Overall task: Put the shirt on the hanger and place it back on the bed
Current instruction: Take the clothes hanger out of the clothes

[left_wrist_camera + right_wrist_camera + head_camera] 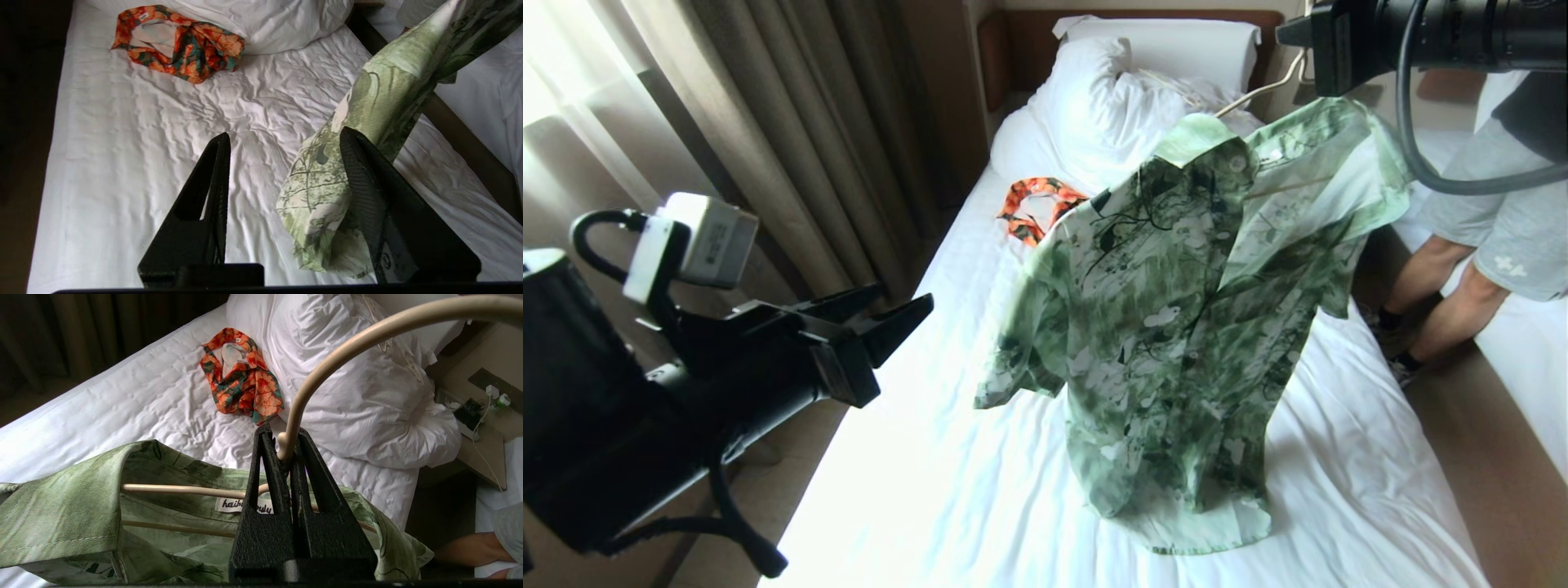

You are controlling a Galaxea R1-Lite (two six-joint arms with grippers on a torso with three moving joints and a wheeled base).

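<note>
Left gripper [894,314], head view: jaws standing apart, empty, hanging over the left side of the bed [915,490], well clear of the shirt [1176,327]. Shirt is hanging in the air from the hanger [1262,90], its hem resting on the sheet; likely it is being carried this way so the cloth drapes straight before being laid down. Right gripper is showing here, with its arm at the upper right. An orange garment [1039,206] is lying near the pillows [1127,82]; a person's legs [1441,302] are standing beside the bed.

Left wrist view: fingers [212,179] are spread, with a sleeve [351,171] of the shirt hanging beyond them, unclamped.

Right wrist view: right gripper [282,451] is clamping together on the hanger's neck, just below the curving hook, which is bearing the whole load. Only this view is showing the frame bars running inside the collar beside the label [241,505], so the shirt appears properly seated. Remaining step, by judgement: lowering it flat.
</note>
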